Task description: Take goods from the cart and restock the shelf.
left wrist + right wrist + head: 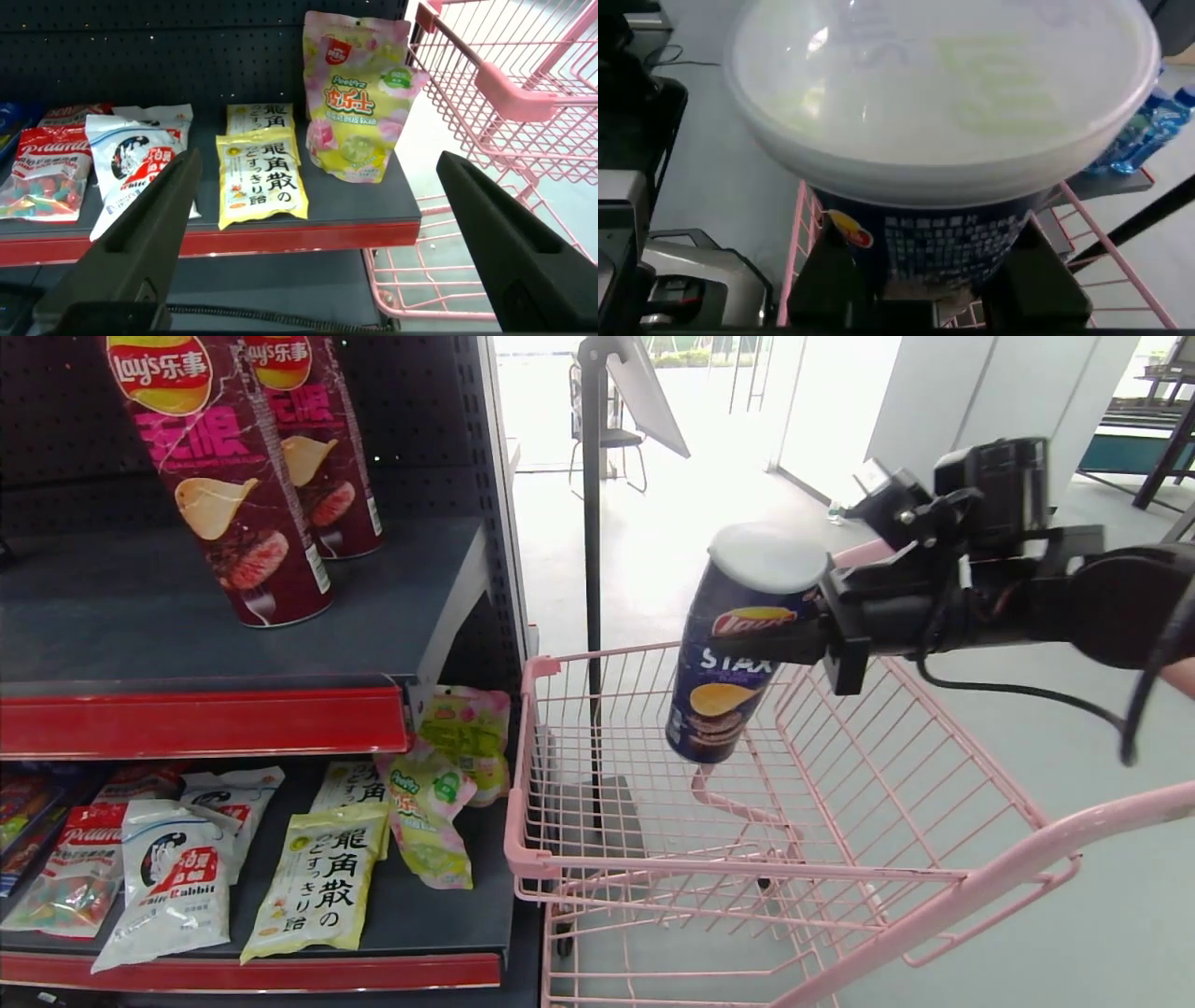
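Bright concrete floor runs behind the pink cart [519,859], which stands hard against the right end of the shelf [392,625]. From the head view, my right fingers [770,646] are clamped on the navy can [724,700] a little under its pale lid. The can hangs in the air above the cart's basket, slightly tilted, with its base nearer the shelf. Two red cans [233,495] stand upright toward the right of the top board, and that board's front right corner lies bare.

At the left wrist, my left fingers [149,224] stand wide apart with nothing between them, in front of the lower board's red front edge. Yellow packets [262,177] lie flat there, and a green packet [360,93] leans up at the board's right end.

At the right wrist, the lid [934,84] looms close, and my right fingers [842,280] press the can's wall from both sides below it.

I judge this can to be light, a stiff cardboard tube with a smooth printed skin that could slip, and a wall that would dent under a hard squeeze. The chips inside would break if it dropped. The lid is thin plastic and could pop off, so the wall below it is the place to hold, firmly but not crushing. With the grip this high, the long body may swing, so the base should meet the board flat.
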`<state>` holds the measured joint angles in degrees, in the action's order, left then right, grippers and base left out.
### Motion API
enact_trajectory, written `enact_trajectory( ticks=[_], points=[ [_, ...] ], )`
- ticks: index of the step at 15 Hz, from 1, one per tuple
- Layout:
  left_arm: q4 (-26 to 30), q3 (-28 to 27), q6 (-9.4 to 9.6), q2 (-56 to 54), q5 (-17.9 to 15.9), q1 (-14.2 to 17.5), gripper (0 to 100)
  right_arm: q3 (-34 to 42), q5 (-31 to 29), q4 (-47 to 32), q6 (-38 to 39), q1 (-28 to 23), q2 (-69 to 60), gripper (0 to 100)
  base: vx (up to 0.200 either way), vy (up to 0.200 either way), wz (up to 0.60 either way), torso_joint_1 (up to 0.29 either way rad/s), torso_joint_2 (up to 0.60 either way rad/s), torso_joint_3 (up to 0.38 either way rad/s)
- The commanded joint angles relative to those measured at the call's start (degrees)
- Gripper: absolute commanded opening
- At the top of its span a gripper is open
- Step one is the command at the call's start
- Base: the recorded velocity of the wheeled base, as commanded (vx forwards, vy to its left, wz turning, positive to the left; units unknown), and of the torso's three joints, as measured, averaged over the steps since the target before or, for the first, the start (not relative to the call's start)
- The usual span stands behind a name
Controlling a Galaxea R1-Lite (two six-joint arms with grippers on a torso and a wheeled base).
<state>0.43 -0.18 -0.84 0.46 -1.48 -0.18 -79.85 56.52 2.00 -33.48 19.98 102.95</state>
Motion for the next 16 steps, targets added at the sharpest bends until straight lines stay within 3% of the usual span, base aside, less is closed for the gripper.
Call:
enact_trajectory(
  ticks=[1,6,11,16],
  points=[
    [0.01,0.01,-0.04,-0.02,-0.02,0.01,100,7.07,-4.22,-0.07,2.63,6.74,-12.86,0,0.0,0.0,0.0,0.0,0.0,0.0],
    [0.01,0.01,0.05,-0.02,-0.02,0.01,100,21.05,-14.5,2.48,4.3,19.92,-17.43,0,0.0,0.0,0.0,0.0,0.0,0.0],
    [0.01,0.01,-0.04,-0.02,-0.02,0.01,100,21.14,-16.96,3.27,4.91,21.68,-16.99,0,0.0,0.0,0.0,0.0,0.0,0.0],
    [0.01,0.01,0.05,-0.02,-0.02,0.01,100,20.61,-16.96,3.54,5.17,20.71,-17.43,0,0.0,0.0,0.0,0.123,-0.37,-0.237]
  ],
)
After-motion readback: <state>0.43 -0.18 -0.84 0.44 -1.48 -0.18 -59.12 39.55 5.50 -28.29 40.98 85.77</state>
